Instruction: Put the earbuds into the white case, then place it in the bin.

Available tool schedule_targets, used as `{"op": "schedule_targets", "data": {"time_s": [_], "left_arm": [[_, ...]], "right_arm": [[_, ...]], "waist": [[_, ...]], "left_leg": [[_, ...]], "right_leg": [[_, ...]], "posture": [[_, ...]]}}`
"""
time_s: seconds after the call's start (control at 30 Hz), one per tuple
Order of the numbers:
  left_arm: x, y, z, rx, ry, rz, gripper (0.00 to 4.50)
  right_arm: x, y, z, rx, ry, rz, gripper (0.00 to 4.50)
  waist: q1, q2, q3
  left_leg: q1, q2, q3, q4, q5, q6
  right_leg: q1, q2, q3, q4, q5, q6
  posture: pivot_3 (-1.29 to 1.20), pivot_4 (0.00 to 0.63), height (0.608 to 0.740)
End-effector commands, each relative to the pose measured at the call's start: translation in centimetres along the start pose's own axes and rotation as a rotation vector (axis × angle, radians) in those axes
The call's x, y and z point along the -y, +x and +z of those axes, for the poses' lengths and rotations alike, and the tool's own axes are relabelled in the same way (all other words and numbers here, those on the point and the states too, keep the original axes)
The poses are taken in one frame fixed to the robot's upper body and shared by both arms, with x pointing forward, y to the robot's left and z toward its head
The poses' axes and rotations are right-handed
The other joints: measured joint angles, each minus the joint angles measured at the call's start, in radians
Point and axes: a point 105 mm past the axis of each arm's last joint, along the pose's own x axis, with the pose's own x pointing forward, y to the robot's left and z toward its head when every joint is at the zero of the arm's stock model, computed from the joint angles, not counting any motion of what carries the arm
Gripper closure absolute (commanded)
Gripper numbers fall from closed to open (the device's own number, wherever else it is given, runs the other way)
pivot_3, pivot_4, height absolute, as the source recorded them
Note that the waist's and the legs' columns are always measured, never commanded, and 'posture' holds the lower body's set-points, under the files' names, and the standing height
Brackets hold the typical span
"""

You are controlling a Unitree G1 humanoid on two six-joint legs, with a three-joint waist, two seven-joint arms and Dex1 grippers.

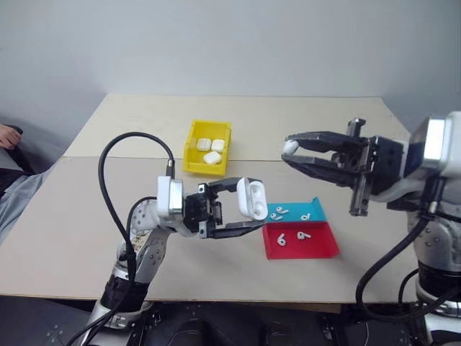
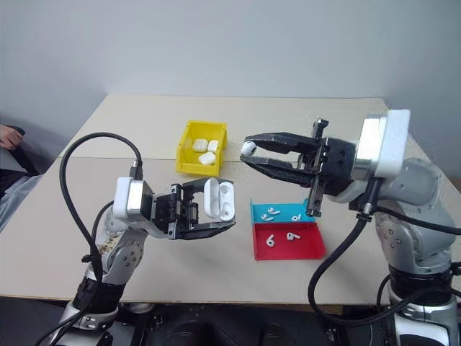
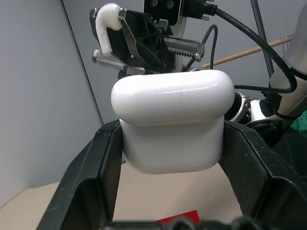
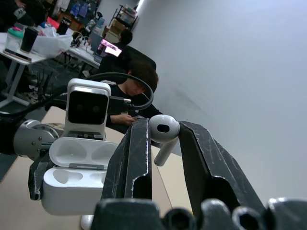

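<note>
The white case is held above the table with its lid hinged open, and my left gripper is shut on its body. The case sits between the two black fingers. To its right and slightly higher, my right gripper is shut on one earbud, pinched at the fingertips with its stem hanging down. The open case shows two empty wells. Several more earbuds lie in the tray. The yellow bin stands further back, with three white cases in it.
A shallow teal and red tray lies on the table below my right gripper. The table is made of two tan boards with a seam behind the tray. A person's hand rests at the far left edge. A seated person shows in the background.
</note>
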Motion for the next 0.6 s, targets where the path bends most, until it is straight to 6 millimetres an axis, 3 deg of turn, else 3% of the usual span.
{"op": "schedule_targets", "data": {"time_s": [0.03,0.6], "left_arm": [[-0.1,0.3,0.7,0.021,0.034,-0.004,1.7],[0.2,0.3,0.7,0.016,0.036,0.002,1.7]], "right_arm": [[-0.9,0.7,0.1,0.032,-0.016,0.045,3.59],[-2.2,1.3,-2.4,-0.027,-0.046,0.13,3.59]], "waist": [[0.0,0.0,0.0],[0.001,0.0,0.0]], "left_leg": [[0.0,0.0,0.0,0.0,0.0,0.0],[0.0,0.0,0.0,0.0,0.0,0.0]], "right_leg": [[0.0,0.0,0.0,0.0,0.0,0.0],[0.0,0.0,0.0,0.0,0.0,0.0]], "posture": [[0.0,0.15,0.74],[0.0,0.15,0.74]]}}
